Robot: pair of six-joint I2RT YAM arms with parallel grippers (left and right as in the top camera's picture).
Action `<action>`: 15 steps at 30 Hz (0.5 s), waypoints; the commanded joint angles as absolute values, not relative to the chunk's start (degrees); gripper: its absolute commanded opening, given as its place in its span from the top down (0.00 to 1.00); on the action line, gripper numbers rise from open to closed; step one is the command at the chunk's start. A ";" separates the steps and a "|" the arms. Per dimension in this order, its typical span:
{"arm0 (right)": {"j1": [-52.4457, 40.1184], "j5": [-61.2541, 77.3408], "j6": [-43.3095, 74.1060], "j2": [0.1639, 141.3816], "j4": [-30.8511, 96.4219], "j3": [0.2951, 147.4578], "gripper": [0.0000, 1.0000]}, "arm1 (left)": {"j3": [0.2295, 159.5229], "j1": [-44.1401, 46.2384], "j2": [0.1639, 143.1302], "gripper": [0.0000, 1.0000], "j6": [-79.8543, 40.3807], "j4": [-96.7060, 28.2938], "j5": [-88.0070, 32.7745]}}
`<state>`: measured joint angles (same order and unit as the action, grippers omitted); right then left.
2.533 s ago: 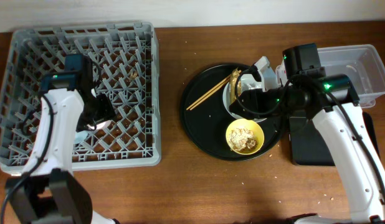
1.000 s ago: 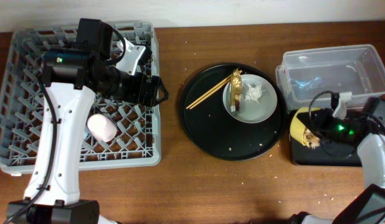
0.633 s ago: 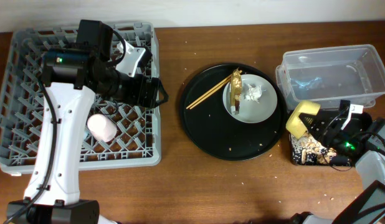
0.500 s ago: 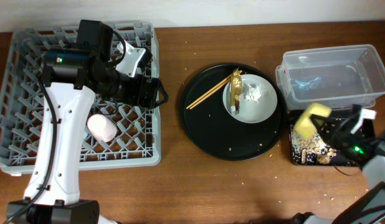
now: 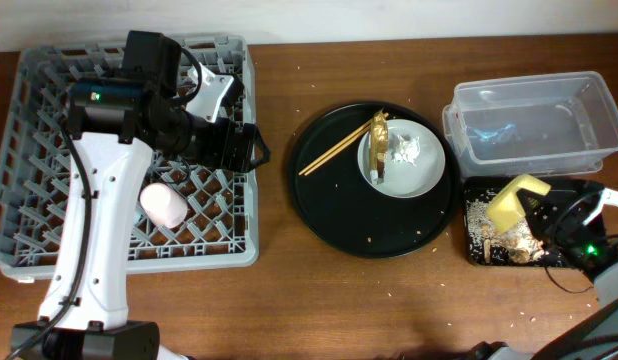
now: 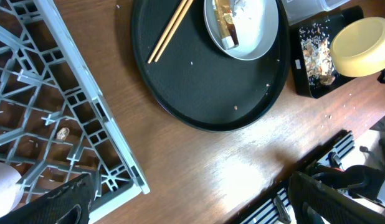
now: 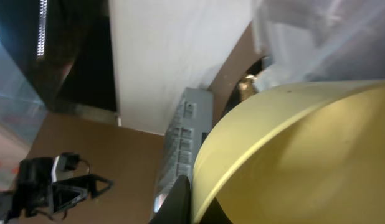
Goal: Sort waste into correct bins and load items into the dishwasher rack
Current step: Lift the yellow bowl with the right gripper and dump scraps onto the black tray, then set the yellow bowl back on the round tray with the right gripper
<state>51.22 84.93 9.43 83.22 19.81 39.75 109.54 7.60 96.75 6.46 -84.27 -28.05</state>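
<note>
The grey dishwasher rack [image 5: 49, 90] fills the left, and a pink cup [image 5: 162, 205] lies on its lattice. My left gripper [image 5: 256, 148] hangs open and holds nothing, just past the rack's right wall. Its fingers [image 6: 58, 202] frame bare wood in the left wrist view. My right gripper [image 5: 542, 206] is shut on the rim of the yellow bowl [image 5: 516, 199], tilted over the black tray bin [image 5: 474, 255]. Beige scraps [image 5: 483, 213] lie in that bin. A plate [image 5: 421, 175] carries the gold wrapper [image 5: 379, 133] and white tissue [image 5: 407, 148]. Chopsticks [image 5: 334, 151] lie beside it.
The plate and chopsticks sit on a large round black tray [image 5: 339, 215] at the centre. The clear tub [image 5: 534, 125] stands behind the black bin at the far right. Crumbs dot the wooden table [image 5: 289, 300]. The rack's right wall lies well below my left gripper.
The right gripper has swung the yellow bowl rightwards over the black tray bin and tipped it. Scraps now lie scattered in the bin. The left arm has risen and shifted rightwards.
</note>
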 commanded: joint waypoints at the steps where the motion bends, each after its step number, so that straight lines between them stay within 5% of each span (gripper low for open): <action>1: 42.17 82.50 14.46 73.84 19.94 41.25 0.96 | 110.52 7.49 95.74 0.01 7.38 -84.25 -28.08; 7: 3.25 41.43 14.74 58.46 22.70 46.09 0.96 | 110.52 7.49 95.74 0.01 7.40 -84.42 -28.05; 14: -26.55 13.45 5.96 82.83 27.77 50.09 0.96 | 110.52 7.46 95.74 0.01 7.38 -82.76 -28.05; 15: -27.59 13.43 5.91 85.86 28.69 51.79 0.84 | 110.52 7.46 95.74 0.01 7.40 -82.76 -28.05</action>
<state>-25.08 19.40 7.66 80.34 27.83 47.42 109.51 7.60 96.75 6.46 -82.81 -27.94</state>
